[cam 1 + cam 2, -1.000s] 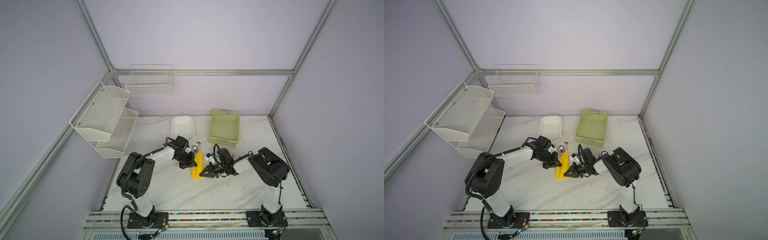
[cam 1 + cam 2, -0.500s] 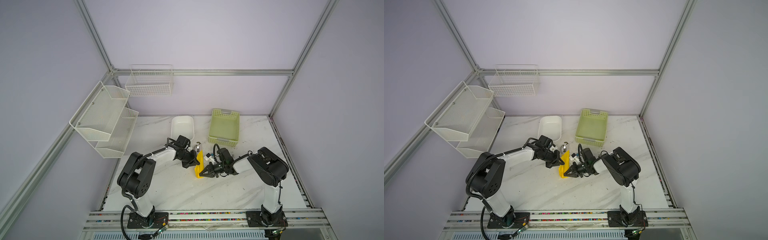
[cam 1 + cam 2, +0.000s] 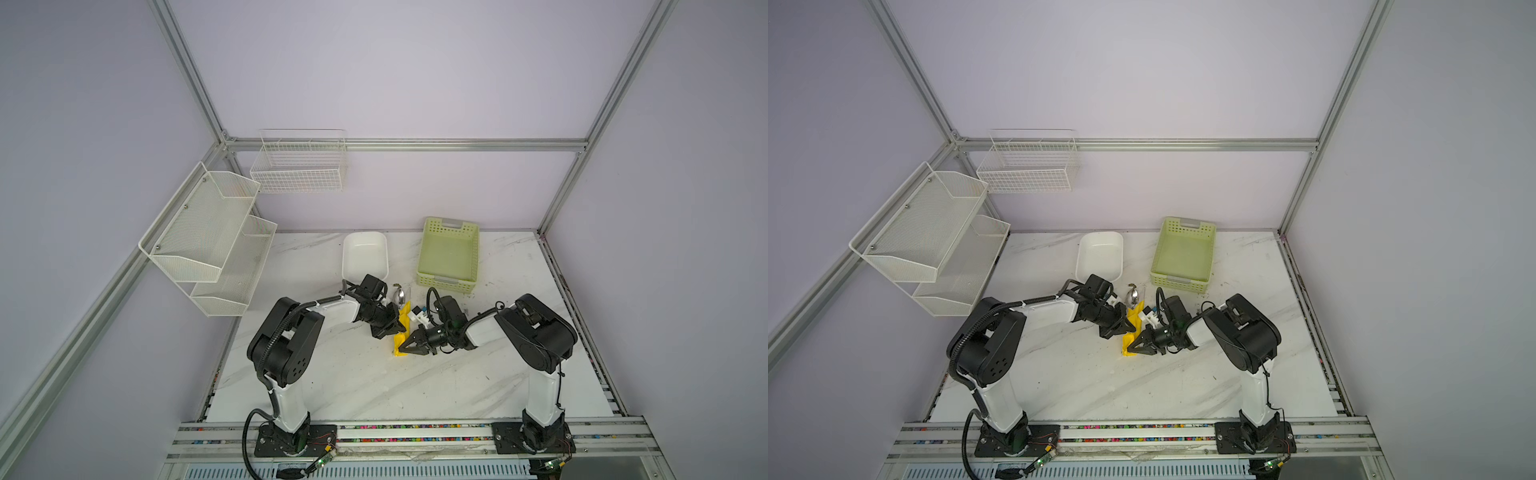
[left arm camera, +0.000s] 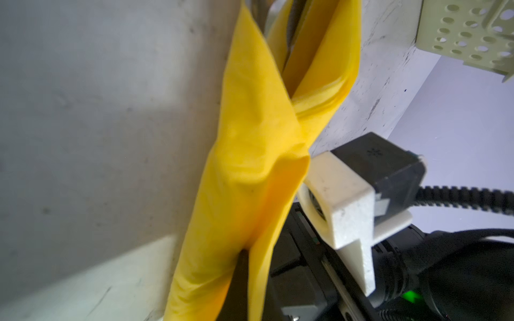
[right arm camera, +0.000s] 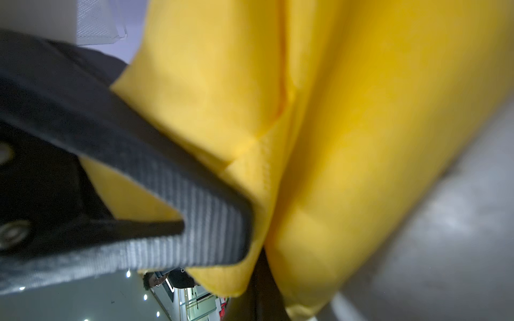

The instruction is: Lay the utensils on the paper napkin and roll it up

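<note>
The yellow paper napkin lies folded into a long loose roll at mid-table. The utensils are wrapped inside it; a silver spoon bowl and another thin utensil poke out of its far end, and a strip of metal shows in the fold. My left gripper is shut, its tip tucked into a napkin fold at the roll's middle. My right gripper is shut too, wedged between a flap and the roll at the near end. A black ribbed finger presses on the napkin.
A white tub and a pale green perforated basket stand behind the roll. White wire and mesh shelves hang on the left wall. The right arm's wrist camera sits close to the napkin.
The napkin roll has shifted a little to the right. The left gripper has followed it, and the two grippers now stand closer together. Both stay shut.
</note>
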`<state>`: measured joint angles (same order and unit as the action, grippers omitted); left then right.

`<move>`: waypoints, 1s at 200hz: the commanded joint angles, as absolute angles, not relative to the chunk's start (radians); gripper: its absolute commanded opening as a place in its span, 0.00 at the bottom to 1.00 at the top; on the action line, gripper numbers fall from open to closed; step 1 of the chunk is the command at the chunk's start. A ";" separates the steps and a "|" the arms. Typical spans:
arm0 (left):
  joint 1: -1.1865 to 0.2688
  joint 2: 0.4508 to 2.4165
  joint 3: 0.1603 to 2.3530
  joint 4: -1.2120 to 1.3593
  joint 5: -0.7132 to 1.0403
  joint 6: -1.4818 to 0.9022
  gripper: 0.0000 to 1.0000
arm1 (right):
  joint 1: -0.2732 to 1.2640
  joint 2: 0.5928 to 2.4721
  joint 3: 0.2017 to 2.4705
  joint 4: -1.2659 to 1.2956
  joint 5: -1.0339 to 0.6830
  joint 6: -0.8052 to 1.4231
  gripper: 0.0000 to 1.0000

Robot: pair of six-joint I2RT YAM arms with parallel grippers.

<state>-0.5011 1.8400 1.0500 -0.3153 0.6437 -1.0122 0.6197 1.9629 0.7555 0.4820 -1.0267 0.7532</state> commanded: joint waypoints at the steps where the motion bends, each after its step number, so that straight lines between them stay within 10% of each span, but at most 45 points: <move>1: -0.515 1.853 1.071 -0.252 0.670 -1.030 0.00 | 0.621 2.025 0.718 0.341 -0.873 0.747 0.00; 200: -0.513 1.867 1.045 -0.366 0.610 -0.899 0.00 | 0.500 1.801 0.755 0.393 -0.758 0.885 0.00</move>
<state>-0.5110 1.8687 1.0470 -0.2829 0.6426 -0.9379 0.4999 1.7771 0.7212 0.3283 -0.7628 0.8349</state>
